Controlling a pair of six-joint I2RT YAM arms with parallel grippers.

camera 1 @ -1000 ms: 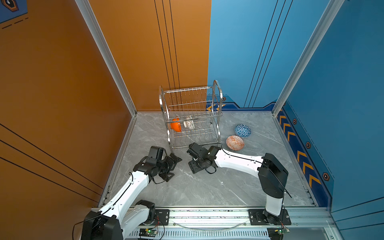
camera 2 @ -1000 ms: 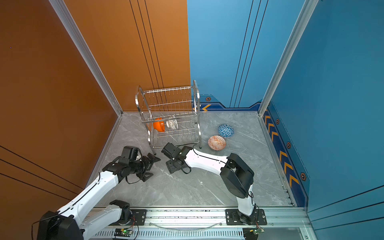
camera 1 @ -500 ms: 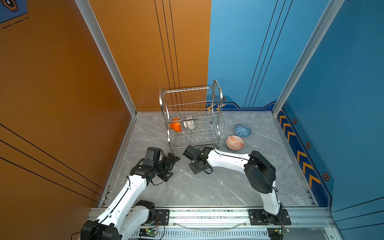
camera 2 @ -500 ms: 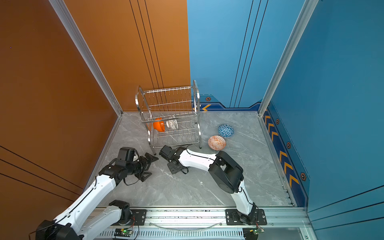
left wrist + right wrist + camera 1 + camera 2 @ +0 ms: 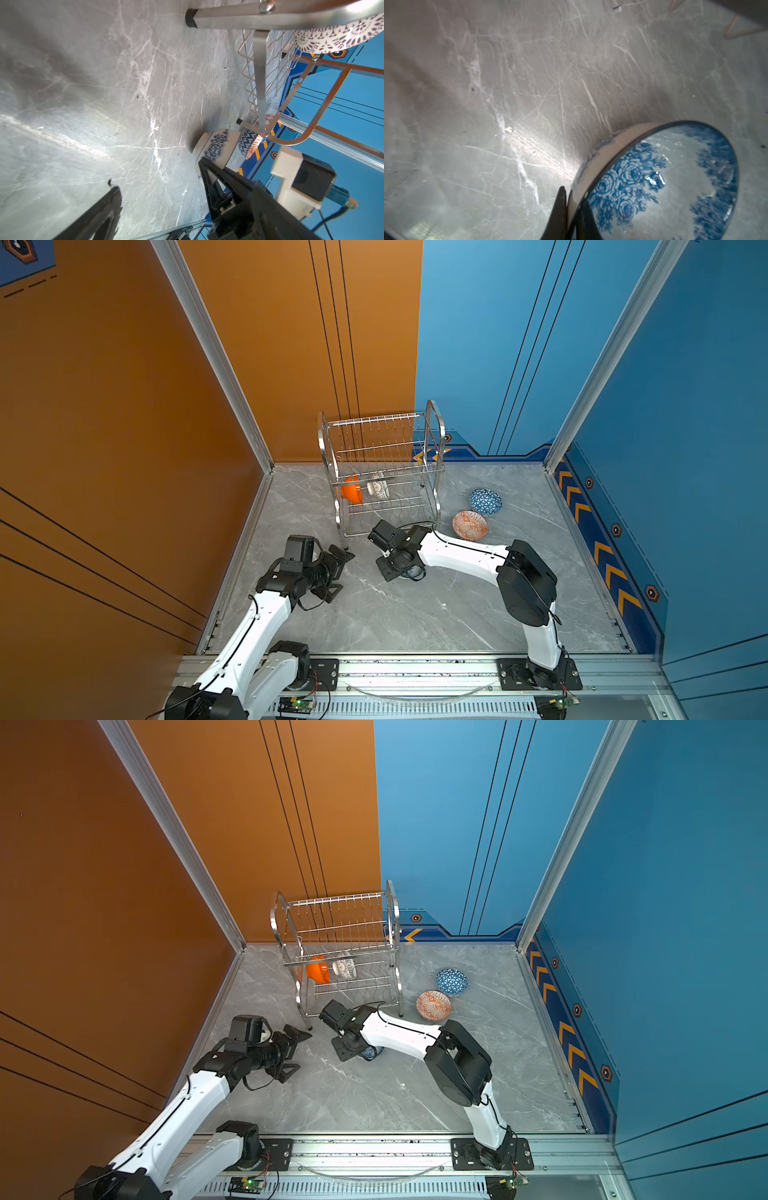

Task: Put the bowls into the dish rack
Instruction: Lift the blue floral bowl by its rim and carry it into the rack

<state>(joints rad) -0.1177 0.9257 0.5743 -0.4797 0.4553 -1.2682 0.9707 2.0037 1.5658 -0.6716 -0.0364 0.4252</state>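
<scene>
My right gripper (image 5: 572,199) is shut on the rim of the blue-white floral bowl (image 5: 654,176), one finger inside and one outside. That bowl (image 5: 216,145) rests on the grey table in front of the dish rack (image 5: 382,439); in both top views the gripper (image 5: 401,568) hides most of it. The plain orange bowl (image 5: 351,491) and the white lattice bowl (image 5: 379,487) stand on edge on the rack's lower shelf. The blue-white triangles bowl (image 5: 485,501) and the orange-white bowl (image 5: 470,525) sit to the right of the rack. My left gripper (image 5: 345,572) is open and empty, left of the floral bowl.
The rack's front left leg (image 5: 191,17) stands close to my left gripper. An orange wall (image 5: 166,406) borders the table on the left, a half orange, half blue wall closes the back, and a blue wall the right. A metal rail (image 5: 415,668) runs along the front edge.
My right gripper has closed on the floral bowl's rim. The left arm has drawn back a little, its gripper still open.
</scene>
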